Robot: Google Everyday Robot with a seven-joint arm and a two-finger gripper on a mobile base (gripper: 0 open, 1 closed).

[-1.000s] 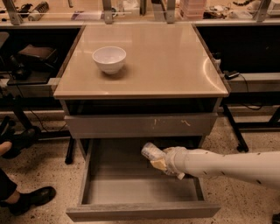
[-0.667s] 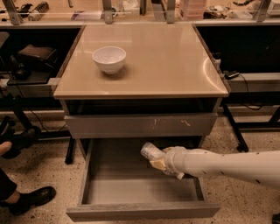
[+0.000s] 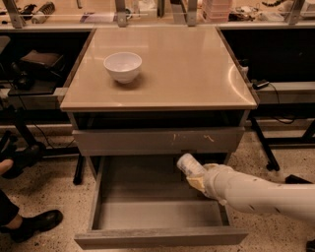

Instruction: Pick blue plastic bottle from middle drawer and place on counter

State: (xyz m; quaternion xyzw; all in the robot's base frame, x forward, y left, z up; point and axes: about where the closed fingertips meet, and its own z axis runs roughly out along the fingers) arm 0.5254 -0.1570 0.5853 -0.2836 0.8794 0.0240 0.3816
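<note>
The blue plastic bottle (image 3: 188, 164) is clear with a pale label and points up-left, tilted. It sits in my gripper (image 3: 197, 181), at the end of my white arm reaching in from the right. The gripper holds it above the right rear part of the open middle drawer (image 3: 147, 214), just below the scratched drawer front (image 3: 157, 141). The drawer's grey floor is bare. The beige counter (image 3: 187, 69) lies above with a white bowl (image 3: 122, 66) at its left rear.
A person's black shoes (image 3: 34, 222) stand on the speckled floor at the left. A cluttered bench (image 3: 59, 12) runs along the back. Dark shelves and metal legs (image 3: 263, 142) flank the cabinet on both sides.
My gripper has lifted the bottle a little up and to the right, closer to the scratched drawer front. Nothing else has moved.
</note>
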